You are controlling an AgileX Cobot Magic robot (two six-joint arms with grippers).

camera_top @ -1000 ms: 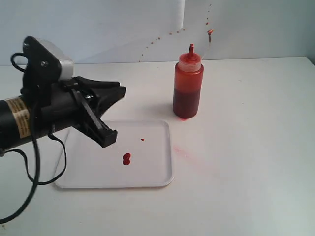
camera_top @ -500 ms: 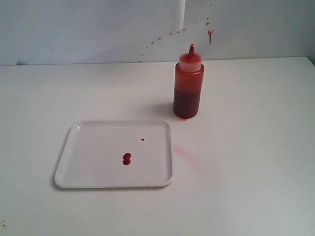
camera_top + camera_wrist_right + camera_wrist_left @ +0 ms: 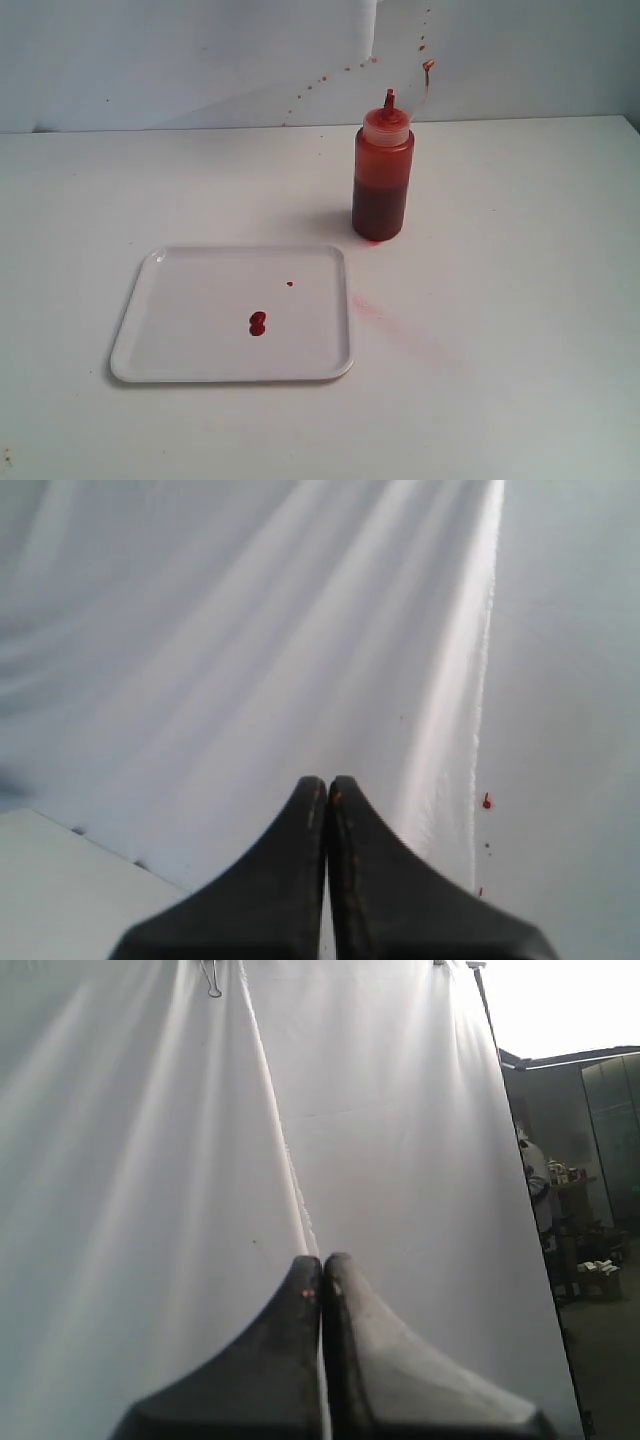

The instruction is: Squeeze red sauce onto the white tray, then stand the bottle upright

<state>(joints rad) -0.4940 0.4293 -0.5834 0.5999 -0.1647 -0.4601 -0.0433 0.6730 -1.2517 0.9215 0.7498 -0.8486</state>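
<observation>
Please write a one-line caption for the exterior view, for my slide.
The bottle stands upright on the table, apart from the white tray carrying small blobs of red sauce.

Exterior cam: raised, tilted down on the table (image 3: pixel 500 300), mid-range, white backdrop (image 3: pixel 150 60) at the back. Wrist cams sit behind left gripper (image 3: pixel 321 1265) and right gripper (image 3: pixel 327 783), looking out along the fingers (image 3: pixel 280 1360) at that backdrop, tips near-field. Shared with exterior: backdrop, plus red specks (image 3: pixel 486 801) beyond the right fingertips.
</observation>
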